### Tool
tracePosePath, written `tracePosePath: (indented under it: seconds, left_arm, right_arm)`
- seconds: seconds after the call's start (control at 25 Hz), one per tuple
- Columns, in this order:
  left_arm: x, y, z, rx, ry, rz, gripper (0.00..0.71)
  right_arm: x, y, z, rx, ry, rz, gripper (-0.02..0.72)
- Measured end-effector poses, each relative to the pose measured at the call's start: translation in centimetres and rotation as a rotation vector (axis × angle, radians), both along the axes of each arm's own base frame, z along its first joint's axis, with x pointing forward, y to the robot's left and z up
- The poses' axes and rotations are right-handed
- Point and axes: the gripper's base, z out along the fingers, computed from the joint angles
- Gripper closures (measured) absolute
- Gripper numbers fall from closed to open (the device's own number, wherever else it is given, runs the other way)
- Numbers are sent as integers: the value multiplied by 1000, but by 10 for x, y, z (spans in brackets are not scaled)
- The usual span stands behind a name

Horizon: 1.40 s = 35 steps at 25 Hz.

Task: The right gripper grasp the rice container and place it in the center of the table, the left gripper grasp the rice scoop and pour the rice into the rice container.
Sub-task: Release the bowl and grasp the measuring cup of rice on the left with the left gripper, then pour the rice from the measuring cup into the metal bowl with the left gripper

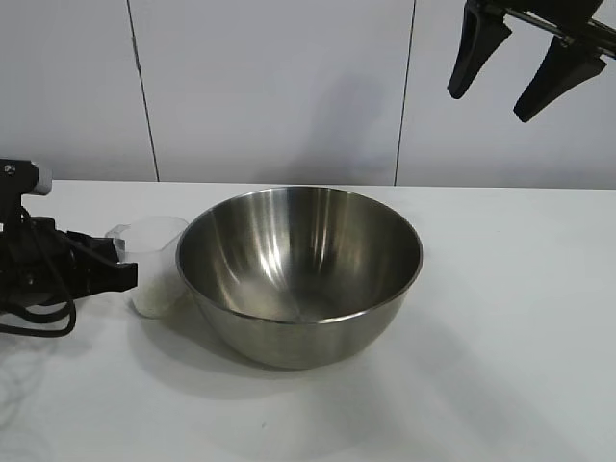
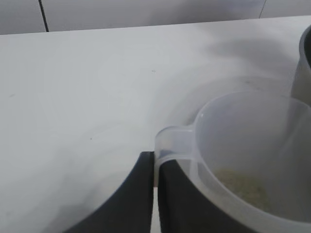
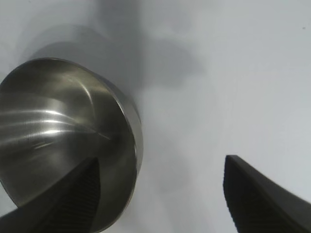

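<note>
Where the left claw (image 2: 154, 194) reached in at the table's (image 1: 500, 318) left edge, its fingers were pressed together on the small side handle of the plastic cup (image 1: 154, 265). Cup: upright on the table, just beside the steel bowl (image 1: 300, 274), a little rice (image 2: 243, 187) in its bottom. Bowl: standing near the table's middle, apparently empty, so its placing looked done. Right claw (image 1: 525, 63): spread, holding nothing, raised well above the bowl. Remaining, by judgement: lifting the cup and pouring.

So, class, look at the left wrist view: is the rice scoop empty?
No. A small heap of rice lies at the bottom of the rice scoop, whose handle the left gripper pinches.
</note>
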Motion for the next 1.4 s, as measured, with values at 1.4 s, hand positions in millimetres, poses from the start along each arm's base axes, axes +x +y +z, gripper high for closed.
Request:
tracePosePath:
  seconds: [1.4]
  left_arm:
    - [-34,-109,135,1216,-693,-543,701]
  right_arm:
    - [0,4,1,43,3,3,209]
